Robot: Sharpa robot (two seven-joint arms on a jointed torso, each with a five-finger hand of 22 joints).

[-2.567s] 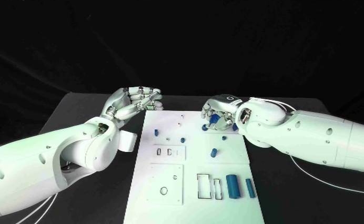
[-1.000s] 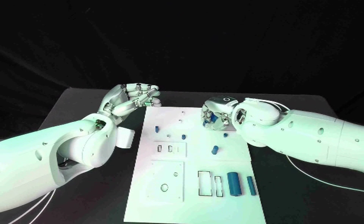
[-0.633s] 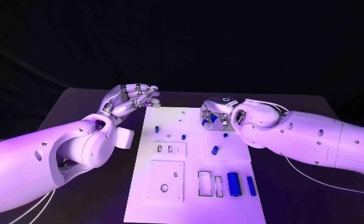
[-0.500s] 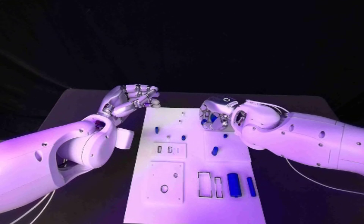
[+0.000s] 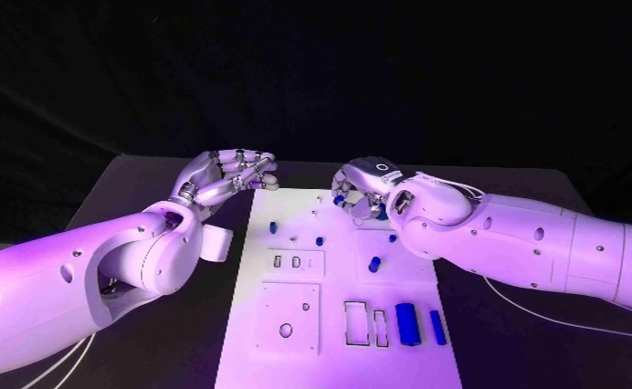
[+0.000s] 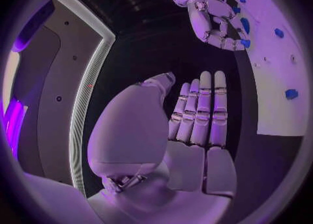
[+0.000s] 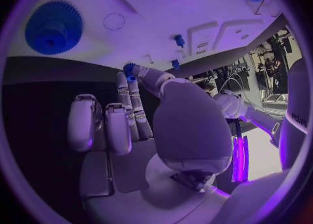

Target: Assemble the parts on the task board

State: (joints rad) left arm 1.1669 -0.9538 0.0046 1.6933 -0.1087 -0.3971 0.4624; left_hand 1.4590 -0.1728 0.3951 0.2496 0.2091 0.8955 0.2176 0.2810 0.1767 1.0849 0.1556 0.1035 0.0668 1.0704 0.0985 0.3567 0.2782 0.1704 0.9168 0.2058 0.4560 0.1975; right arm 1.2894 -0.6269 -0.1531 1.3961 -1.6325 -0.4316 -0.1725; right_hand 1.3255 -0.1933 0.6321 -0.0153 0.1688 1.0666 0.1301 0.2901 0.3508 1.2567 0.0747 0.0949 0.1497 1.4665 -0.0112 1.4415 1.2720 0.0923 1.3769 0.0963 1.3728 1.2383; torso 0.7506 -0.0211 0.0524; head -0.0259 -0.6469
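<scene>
The white task board lies lengthwise in the middle of the table. Small blue parts stand on it, and two blue cylinders lie at its near right. My right hand hovers over the board's far end and pinches a small blue part between thumb and fingertip. Close beside that hand a blue gear lies on the board. My left hand hangs off the board's far left corner, its fingers side by side, holding nothing.
Rectangular slots are cut into the board's near right, a small pair of slots sits mid-left, and a round hole lies near left. Dark table runs along both sides of the board.
My right hand has shifted left and toward the far end of the board, turning at the wrist, with the blue part still in its fingers. The left hand has stayed in place.
</scene>
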